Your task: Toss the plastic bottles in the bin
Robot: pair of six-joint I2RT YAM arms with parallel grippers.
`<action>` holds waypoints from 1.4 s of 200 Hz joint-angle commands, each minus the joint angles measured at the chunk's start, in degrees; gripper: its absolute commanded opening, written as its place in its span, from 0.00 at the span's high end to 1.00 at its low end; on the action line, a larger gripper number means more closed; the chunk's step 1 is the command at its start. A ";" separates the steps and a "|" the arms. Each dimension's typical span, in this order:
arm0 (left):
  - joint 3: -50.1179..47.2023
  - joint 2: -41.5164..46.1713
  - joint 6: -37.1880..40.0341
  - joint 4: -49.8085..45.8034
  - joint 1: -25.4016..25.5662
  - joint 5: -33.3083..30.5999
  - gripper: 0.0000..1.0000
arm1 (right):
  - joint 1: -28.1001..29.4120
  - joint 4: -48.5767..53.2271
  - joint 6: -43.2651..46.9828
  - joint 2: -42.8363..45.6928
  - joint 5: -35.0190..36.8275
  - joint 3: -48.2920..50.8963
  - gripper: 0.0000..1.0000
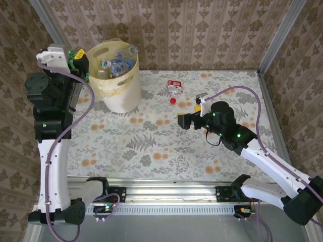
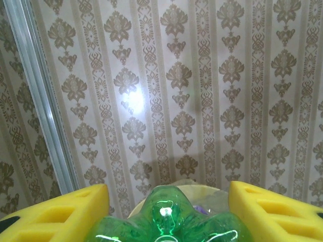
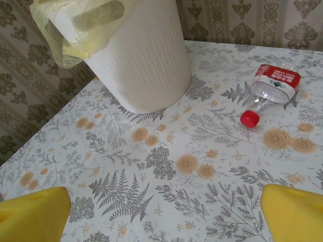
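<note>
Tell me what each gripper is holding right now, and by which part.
The left gripper holds a green plastic bottle, clamped across its sides at the base end. The right gripper is open and holds nothing.

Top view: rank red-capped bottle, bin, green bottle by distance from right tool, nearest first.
1. Red-capped bottle, lying on the table just beyond the right tool.
2. Bin, back left.
3. Green bottle, in the left tool, past the bin's left side.
</note>
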State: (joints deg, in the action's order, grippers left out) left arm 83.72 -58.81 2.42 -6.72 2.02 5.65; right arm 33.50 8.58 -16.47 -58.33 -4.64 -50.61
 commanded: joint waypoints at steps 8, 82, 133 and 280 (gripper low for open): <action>-1.66 1.82 0.59 13.74 -1.05 1.67 0.56 | -0.36 0.47 1.17 0.89 1.87 1.02 0.02; -6.03 0.09 -2.90 31.06 -3.05 0.94 0.57 | -1.62 -0.06 1.80 0.84 2.00 1.48 0.02; -4.57 -4.01 -4.77 33.25 -3.35 1.46 0.57 | -2.70 -0.14 1.99 0.41 1.47 1.52 0.02; 39.72 -36.08 -0.31 -22.10 -0.64 2.46 0.00 | -6.07 1.70 1.29 2.31 -1.37 2.20 0.01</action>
State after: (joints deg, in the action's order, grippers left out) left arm 115.09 -100.49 1.30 -22.35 -0.86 9.54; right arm 27.81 9.43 -15.14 -58.11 -5.17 -49.23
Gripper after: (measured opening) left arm 0.997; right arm 0.985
